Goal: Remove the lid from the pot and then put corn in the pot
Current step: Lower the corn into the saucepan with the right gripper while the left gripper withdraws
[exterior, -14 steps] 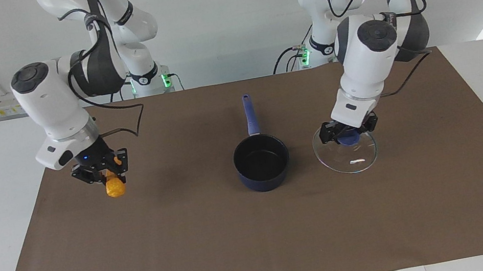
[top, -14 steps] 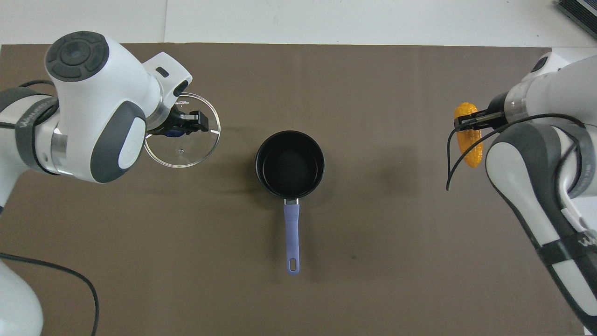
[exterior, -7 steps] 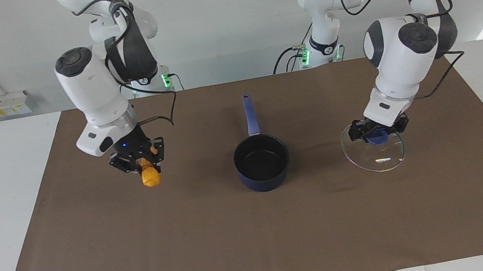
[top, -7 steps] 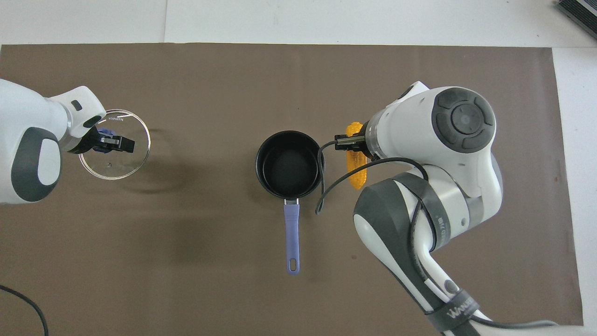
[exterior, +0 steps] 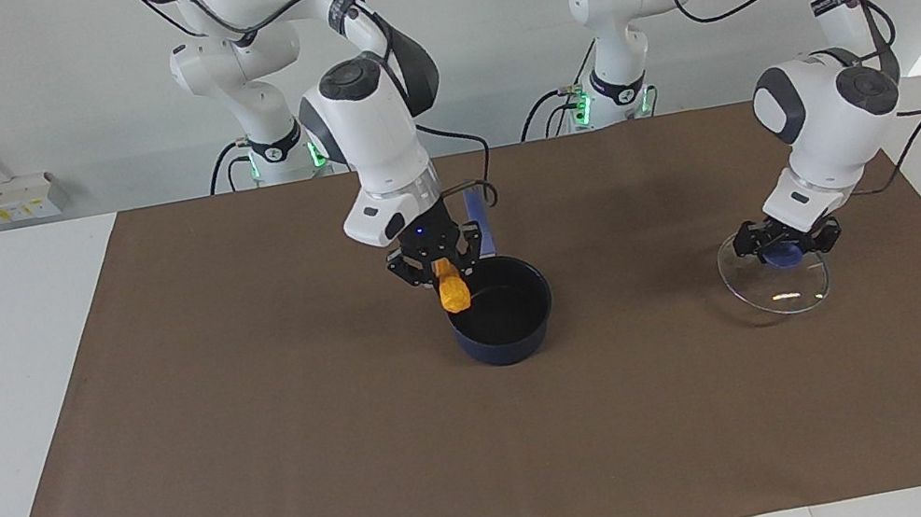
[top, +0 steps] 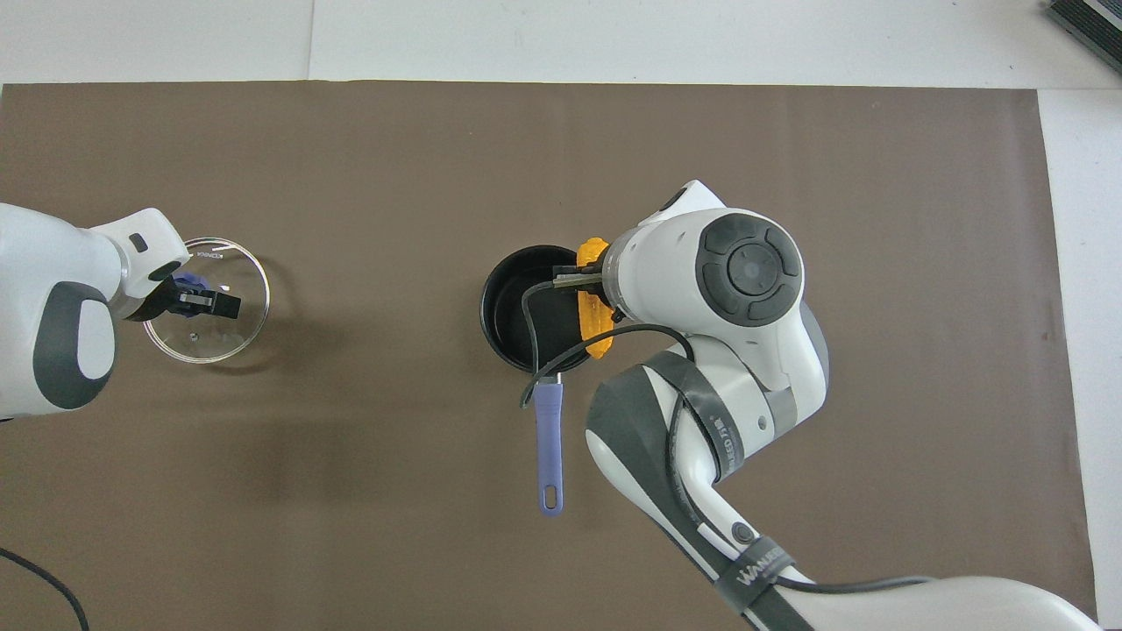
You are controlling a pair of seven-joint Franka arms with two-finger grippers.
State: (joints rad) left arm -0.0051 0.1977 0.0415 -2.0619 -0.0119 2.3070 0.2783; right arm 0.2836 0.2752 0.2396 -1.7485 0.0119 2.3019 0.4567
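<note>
Corn (exterior: 453, 294) hangs from my right gripper (exterior: 438, 271), clenched around its middle, the cob roughly level over the rim of the pot (exterior: 502, 319) on the side toward my right arm's end of the table. In the overhead view the corn (top: 594, 307) lies across that same edge of the pot (top: 517, 307), partly over the black inside, with my right gripper (top: 574, 279) across its middle part. The cob is in the air and has not reached the pot's floor.

The pot stands open at the middle of the brown mat (exterior: 272, 481), its long blue handle (top: 548, 447) pointing toward me.

My left gripper (exterior: 787, 243) is shut on the blue knob (exterior: 784, 252) of the lid (exterior: 776, 283), toward my left arm's end of the table and well apart from the pot. The glass disc tilts, its lower edge close to the mat; whether it touches I cannot tell. From above, the lid (top: 207, 302) shows as a clear ring with my left gripper (top: 206, 302) over its centre.
</note>
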